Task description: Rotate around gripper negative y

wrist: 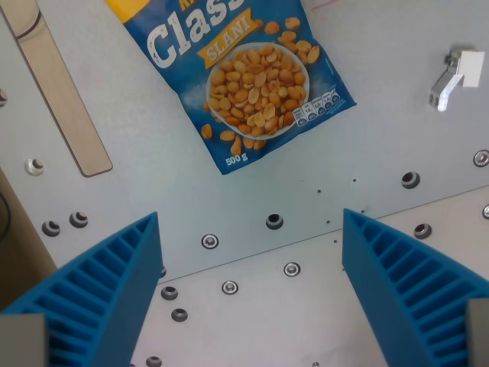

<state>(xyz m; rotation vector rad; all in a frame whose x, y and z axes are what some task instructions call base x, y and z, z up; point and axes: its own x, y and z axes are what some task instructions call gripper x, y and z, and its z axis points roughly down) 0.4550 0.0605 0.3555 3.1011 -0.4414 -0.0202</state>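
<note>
My gripper [250, 229] is open and empty; its two blue ribbed fingers [114, 283] rise from the bottom left and bottom right of the wrist view, wide apart. Above them, a blue peanut bag [244, 69] marked "500 g" lies flat on the grey metal table [153, 168], at the top centre, tilted. The bag is well clear of the fingers, beyond their tips.
A flat wooden strip [57, 92] lies at the wrist view's left. A small white metal bracket [456, 76] stands at the upper right. Several screws and holes [274, 222] dot the table plates. The table's edge shows at the far left.
</note>
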